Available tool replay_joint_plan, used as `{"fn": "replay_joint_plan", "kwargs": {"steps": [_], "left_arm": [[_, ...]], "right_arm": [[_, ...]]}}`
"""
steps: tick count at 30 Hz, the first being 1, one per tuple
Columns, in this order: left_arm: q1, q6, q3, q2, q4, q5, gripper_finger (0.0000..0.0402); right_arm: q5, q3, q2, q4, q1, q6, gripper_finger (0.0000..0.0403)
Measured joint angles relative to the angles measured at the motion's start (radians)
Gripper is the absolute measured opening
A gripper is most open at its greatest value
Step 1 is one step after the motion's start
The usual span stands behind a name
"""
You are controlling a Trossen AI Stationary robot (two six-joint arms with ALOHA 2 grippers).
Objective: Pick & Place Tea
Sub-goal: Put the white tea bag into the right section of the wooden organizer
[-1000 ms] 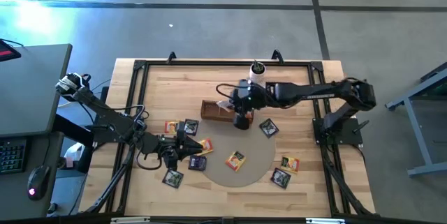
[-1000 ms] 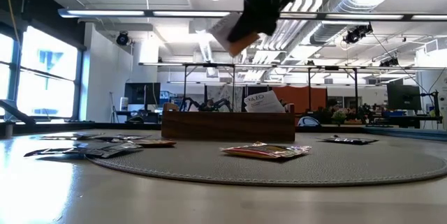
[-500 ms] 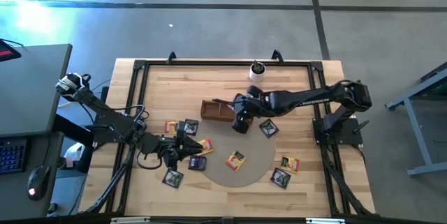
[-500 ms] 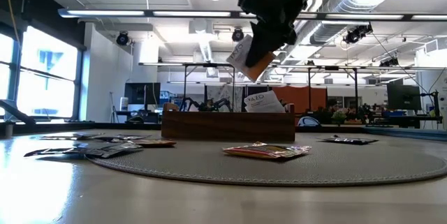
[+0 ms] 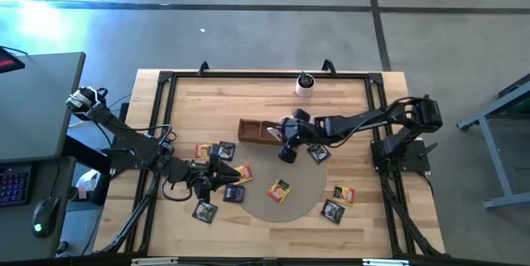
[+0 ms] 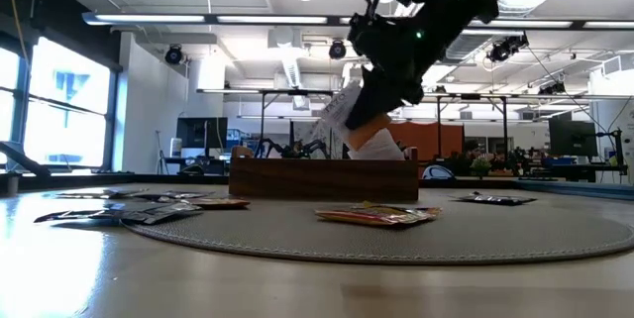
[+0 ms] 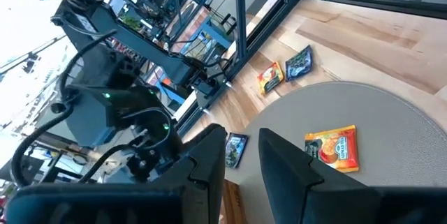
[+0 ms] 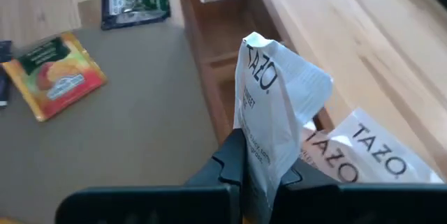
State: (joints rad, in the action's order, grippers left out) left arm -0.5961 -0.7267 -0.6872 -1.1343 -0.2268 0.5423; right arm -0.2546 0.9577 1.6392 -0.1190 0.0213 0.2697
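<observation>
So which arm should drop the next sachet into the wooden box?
The right. Its end effector is shut on a white sachet just above the wooden box, while the left end effector hovers empty over the loose sachets.

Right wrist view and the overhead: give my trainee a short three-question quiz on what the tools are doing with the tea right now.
1. True or false: the right tool is shut on a white Tazo sachet.
2. What sits right beneath that sachet? A) the wooden box B) the white cup C) bare floor
3. Fill in: the left tool rests over the loose sachets at the ____ edge of the grey round mat.

Key
1. True: the dark fingers pinch its lower edge.
2. A: the box, where another Tazo sachet already lies.
3. Left, seen from overhead.
</observation>
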Motion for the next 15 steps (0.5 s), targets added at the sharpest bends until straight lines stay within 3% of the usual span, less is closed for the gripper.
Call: {"fn": "replay_joint_plan", "kwargs": {"steps": [6, 15], "left_arm": [[0.000, -0.001, 0.000, 0.000, -0.001, 0.000, 0.0085], [0.000, -0.001, 0.000, 0.000, -0.002, 0.003, 0.0085]], "right_arm": [[-0.029, -0.086, -0.001, 0.027, 0.038, 0.023, 0.0006], [-0.004, -0.144, 0.000, 0.194, 0.061, -0.009, 0.0038]]}}
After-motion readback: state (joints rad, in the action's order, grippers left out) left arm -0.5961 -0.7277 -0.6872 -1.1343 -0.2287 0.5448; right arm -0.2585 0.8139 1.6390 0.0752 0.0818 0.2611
